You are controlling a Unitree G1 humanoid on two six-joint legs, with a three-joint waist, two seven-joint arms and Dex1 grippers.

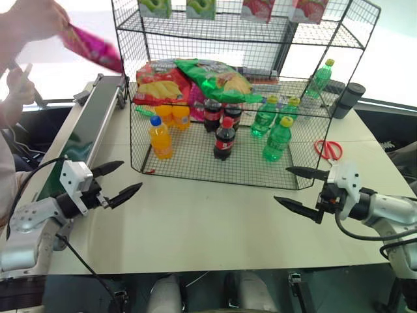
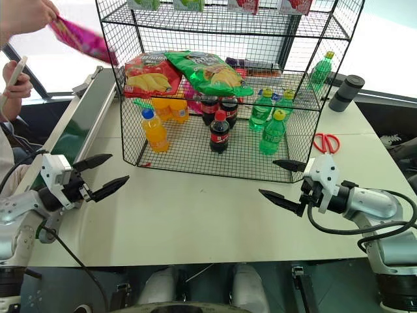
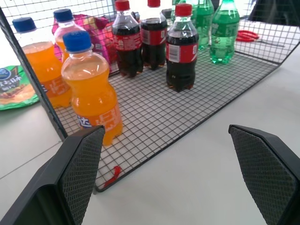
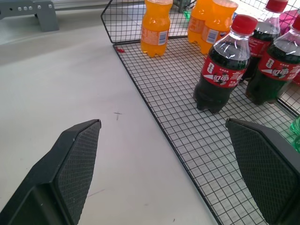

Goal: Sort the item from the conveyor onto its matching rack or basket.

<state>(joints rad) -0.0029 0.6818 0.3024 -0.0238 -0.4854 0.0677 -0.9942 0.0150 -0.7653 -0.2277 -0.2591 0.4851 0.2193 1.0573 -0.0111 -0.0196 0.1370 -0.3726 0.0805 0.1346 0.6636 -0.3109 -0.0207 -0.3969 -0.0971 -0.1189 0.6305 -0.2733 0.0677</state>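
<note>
Pink bag point(image 1: 93, 47): held in the air by a person's hand point(image 1: 31, 18) above the far end of the conveyor point(image 1: 79, 135), just beside the upper left corner of the rack point(image 1: 242, 98). It is well apart from both grippers, farther from the robot than they are, and touches neither.

Left gripper point(image 1: 122, 180): fingers spread wide and empty, hovering over the table point(image 1: 208, 222) beside the near part of the conveyor. Right gripper point(image 1: 298, 188): fingers likewise spread wide and empty, hovering near the rack's front right corner.

Rack: a red chip bag point(image 1: 156, 83) and a green chip bag point(image 1: 218, 79) lie on the middle tier; orange bottles point(image 1: 160, 138), cola bottles point(image 1: 224, 139) and green bottles point(image 1: 277, 139) stand on the bottom tier.

Head views: these show the pink bag, the person's second hand holding a phone point(image 2: 14, 74), red scissors point(image 1: 329, 149) on the table to the right of the rack, and a dark cup point(image 1: 348, 100) behind them.

Left wrist view: the bottom tier from close by, an orange bottle point(image 3: 91, 93) nearest the fingers point(image 3: 77, 180), and a red tie at the grid's corner.

Right wrist view: a cola bottle point(image 4: 222, 70) nearest, the orange bottles beyond it, and a foot of the conveyor frame at the far table edge.
</note>
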